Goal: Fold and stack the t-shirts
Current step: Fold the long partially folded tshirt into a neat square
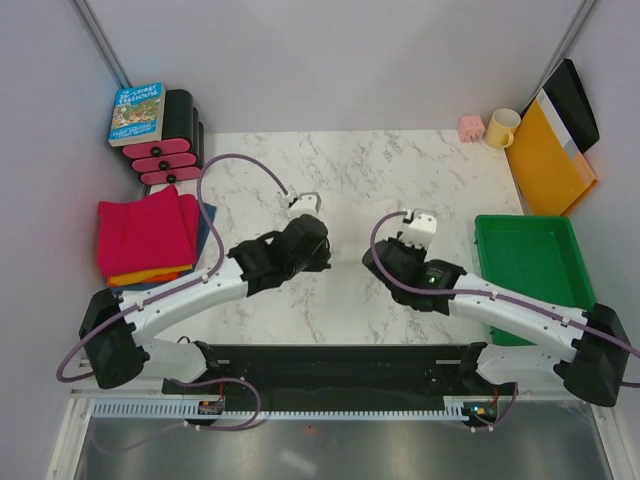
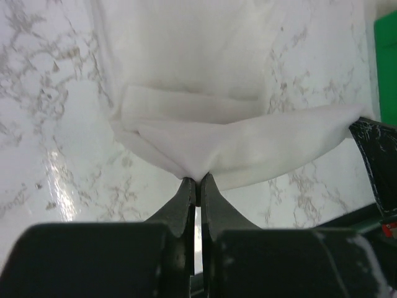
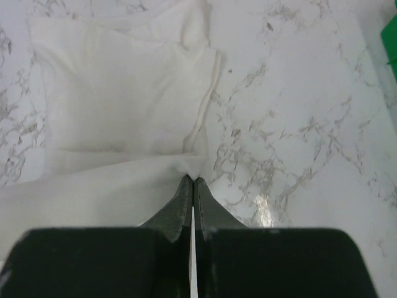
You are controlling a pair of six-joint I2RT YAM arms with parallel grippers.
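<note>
1. The left gripper [image 2: 198,181] is closed to a thin slit on a bunched fold of the cream-white shirt [image 2: 248,143]. The cloth fans out from its fingertips over the marble table [image 2: 49,155].
2. The right gripper [image 3: 191,180] is likewise pinched narrow on an edge of the same shirt, just beside a stitched hem that runs up and away from its tips.
3. From the right wrist, the shirt lies mostly flat and wrinkled to the left of the fingers, with bare marble to the right.
4. In the top view both arms reach toward the table's middle, with a gap between their wrists.
5. A folded stack sits at the table's left edge. The magenta-pink shirt [image 1: 145,232] is on top, the orange shirt [image 1: 150,275] is beneath it, and the blue shirt [image 1: 206,224] peeks out at the side.
6. A green tray [image 1: 530,262] rests at the right edge.
</note>
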